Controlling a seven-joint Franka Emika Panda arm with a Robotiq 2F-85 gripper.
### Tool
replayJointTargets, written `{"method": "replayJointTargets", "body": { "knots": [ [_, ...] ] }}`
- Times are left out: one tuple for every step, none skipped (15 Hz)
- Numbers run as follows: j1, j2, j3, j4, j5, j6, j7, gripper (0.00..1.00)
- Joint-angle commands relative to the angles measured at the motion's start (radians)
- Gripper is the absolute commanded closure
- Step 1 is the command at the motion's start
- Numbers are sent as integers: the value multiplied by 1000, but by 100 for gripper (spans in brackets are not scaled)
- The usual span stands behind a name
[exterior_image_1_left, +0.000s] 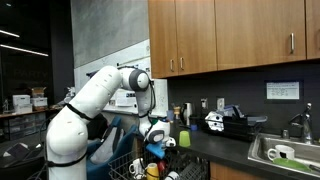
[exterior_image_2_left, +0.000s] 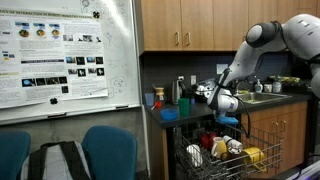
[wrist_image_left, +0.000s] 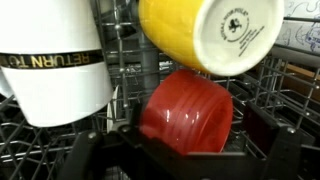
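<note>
Black fingers (wrist_image_left: 85, 158) of the gripper (wrist_image_left: 180, 152) frame the bottom of the wrist view, spread wide with nothing between them. Just beyond them a red cup (wrist_image_left: 188, 112) lies tipped on its side among the wires near the middle of the dishwasher rack (wrist_image_left: 125, 60). A white mug (wrist_image_left: 52, 75) stands toward the rack's left edge, and a yellow mug (wrist_image_left: 200, 35) lies over the red cup with its base turned to the camera, close enough that I cannot tell whether the two touch. In both exterior views the gripper (exterior_image_1_left: 155, 135) (exterior_image_2_left: 226, 112) hangs low over the pulled-out rack (exterior_image_1_left: 128, 166) (exterior_image_2_left: 228, 152) in front of the worktop (exterior_image_2_left: 185, 112). Judging from this, the work is at the approach stage, with the red cup lined up but not yet touched. A grasp would call for lowering the fingers on either side of the cup's wall without catching the wires or nudging the yellow mug above. The white mug's dark band reads "RETURN TO" in gold letters, cut off at the frame edge. The yellow mug's base carries a round black stamp that reads "ROYAL NORFOLK". The poster (exterior_image_2_left: 55, 50) on the whiteboard (exterior_image_2_left: 120, 85) has text that is illegible.
</note>
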Motion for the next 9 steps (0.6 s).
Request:
{"method": "replayJointTargets", "body": {
  "knots": [
    [4,33,2,27,-15,33,28,0],
    [3,37,4,30,-15,37,31,0],
    [-2,42,11,33,-14,45,29,0],
    [-1,43,12,32,-15,48,34,0],
    [4,42,10,30,-17,49,39,0],
    [7,40,7,27,-17,48,45,0],
    [11,35,2,19,-17,47,53,0],
    [15,28,-4,11,-18,45,61,0],
    [27,17,-19,1,-21,38,74,0]
  ]
}}
